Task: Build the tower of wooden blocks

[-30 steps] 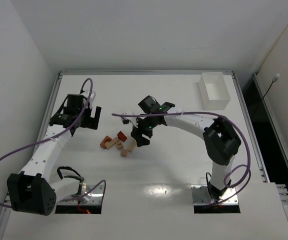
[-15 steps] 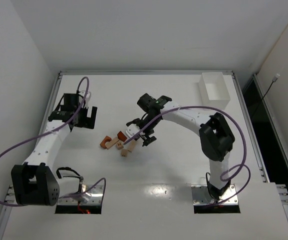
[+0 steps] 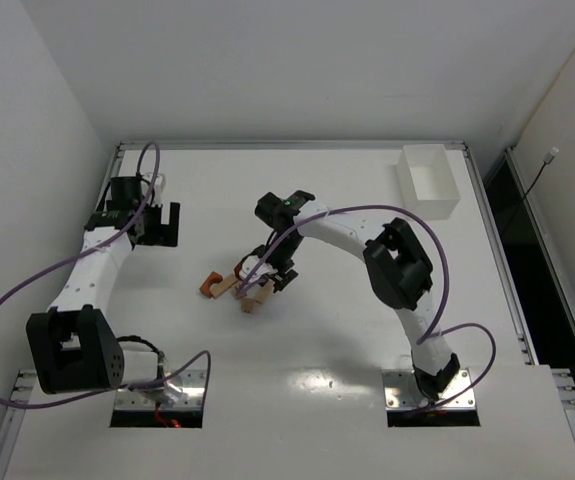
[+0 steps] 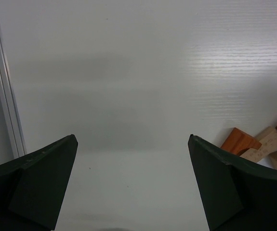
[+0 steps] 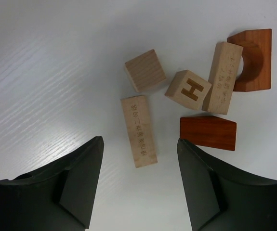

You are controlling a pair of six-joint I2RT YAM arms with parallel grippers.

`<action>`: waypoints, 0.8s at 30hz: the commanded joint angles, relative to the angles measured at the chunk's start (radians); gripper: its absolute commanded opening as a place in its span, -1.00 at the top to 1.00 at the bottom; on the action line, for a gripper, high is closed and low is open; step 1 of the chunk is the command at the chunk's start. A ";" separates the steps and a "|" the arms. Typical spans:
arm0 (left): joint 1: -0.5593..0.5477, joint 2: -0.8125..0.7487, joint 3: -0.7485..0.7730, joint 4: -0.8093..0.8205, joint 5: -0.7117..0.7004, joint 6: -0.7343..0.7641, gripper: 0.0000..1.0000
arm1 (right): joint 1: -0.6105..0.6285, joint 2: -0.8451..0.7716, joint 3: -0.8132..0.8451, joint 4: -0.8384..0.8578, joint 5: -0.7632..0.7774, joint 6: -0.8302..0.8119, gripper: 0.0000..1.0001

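Top view: white table point(image 3: 347, 330) with white walls point(image 3: 267, 70) around it and a white bin point(image 3: 427, 182) at the far right corner. Your left gripper point(image 3: 157, 225) is far left, well apart from the wood blocks point(image 3: 229, 286) lying mid-table. The right gripper point(image 3: 267, 277) hangs over the cluster's right side and hides part of it. Left wrist: jaws spread wide over bare table, edge rail point(image 4: 3, 96) at frame left, a few blocks poking in bottom right. Right wrist shows what the top view can't: six pieces lying loose on the table. A plank point(image 5: 139, 131) has its near end in the gap between the parted, empty fingers. Beyond it are a plain cube point(image 5: 145, 70) and an H cube point(image 5: 188, 89), with a second plank point(image 5: 222, 78) touching the H cube and the arch point(image 5: 256, 60). The wedge point(image 5: 208, 132) lies just beside the right-hand finger.
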 commanded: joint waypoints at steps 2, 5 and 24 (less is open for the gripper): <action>0.027 0.010 0.035 0.018 0.030 -0.003 -1.00 | 0.007 -0.017 -0.020 -0.021 -0.036 -0.073 -0.18; 0.027 0.021 0.044 0.018 0.030 -0.003 -1.00 | 0.016 -0.017 -0.040 -0.002 -0.011 -0.084 -0.16; 0.075 0.061 0.062 0.018 0.048 0.006 -1.00 | 0.044 0.086 0.030 0.021 0.096 -0.084 -0.13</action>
